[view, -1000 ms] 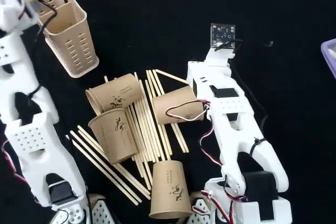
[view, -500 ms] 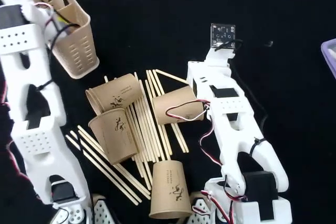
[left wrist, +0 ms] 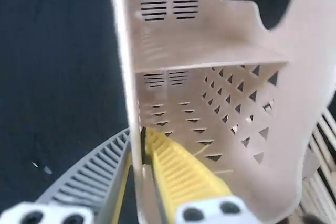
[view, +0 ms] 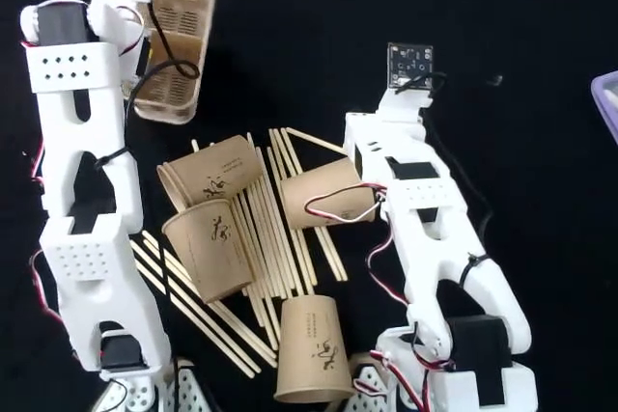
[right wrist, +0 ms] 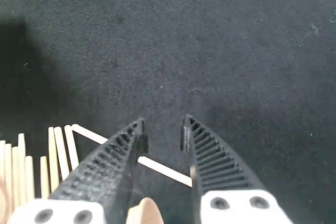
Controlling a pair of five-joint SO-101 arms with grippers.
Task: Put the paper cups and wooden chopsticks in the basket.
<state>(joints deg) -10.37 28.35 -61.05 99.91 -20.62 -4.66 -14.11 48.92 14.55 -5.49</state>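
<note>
My left gripper point(left wrist: 142, 148) is shut on one wall of the beige slotted basket point(left wrist: 210, 87), one finger inside and one outside. The basket point(view: 176, 34) sits tilted on the table's far left, held by the left arm. Near it several paper cups lie on their sides: one point(view: 210, 171), another point(view: 210, 248), a third point(view: 328, 192) against the right arm, and one point(view: 311, 349) near the front. Wooden chopsticks point(view: 275, 224) are strewn among them. My right gripper point(right wrist: 163, 129) is open, low over a single chopstick point(right wrist: 157, 165) on the black cloth.
A purple container's edge point(view: 606, 103) shows at the far right. The right arm point(view: 425, 229) lies along the table beside the pile. The black cloth beyond the pile, at the back centre and right, is bare.
The left arm has swung the basket toward the right, tipping it. The right arm, cups and chopsticks have not moved.
</note>
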